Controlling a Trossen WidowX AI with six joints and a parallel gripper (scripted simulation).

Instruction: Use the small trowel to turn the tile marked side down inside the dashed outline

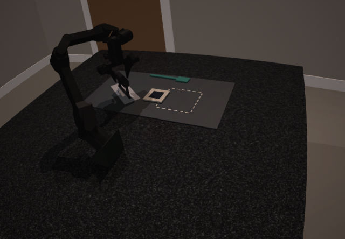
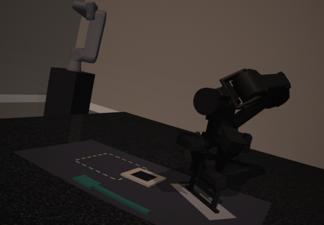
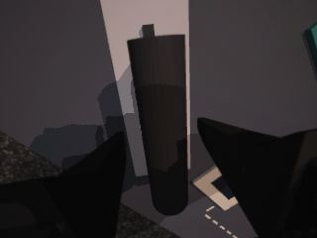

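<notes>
Gripper (image 1: 121, 78) (image 2: 206, 169) (image 3: 161, 130) has fingers apart, around trowel (image 1: 122, 77) (image 2: 214, 178) (image 3: 162, 114). Uneven finger contact may twist loose handle; sideways swing toward three o'clock, top view, may bump tile (image 1: 156, 95) (image 2: 142, 176) (image 3: 210, 183).

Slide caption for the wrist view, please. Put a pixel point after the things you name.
Gripper (image 1: 120, 78) (image 2: 205, 169) (image 3: 161, 130) open around the dark trowel handle (image 1: 121, 78) (image 2: 213, 178) (image 3: 163, 114), a gap on each side; tile (image 1: 151, 99) (image 2: 151, 183) (image 3: 227, 200) partly hidden behind one finger.
</notes>
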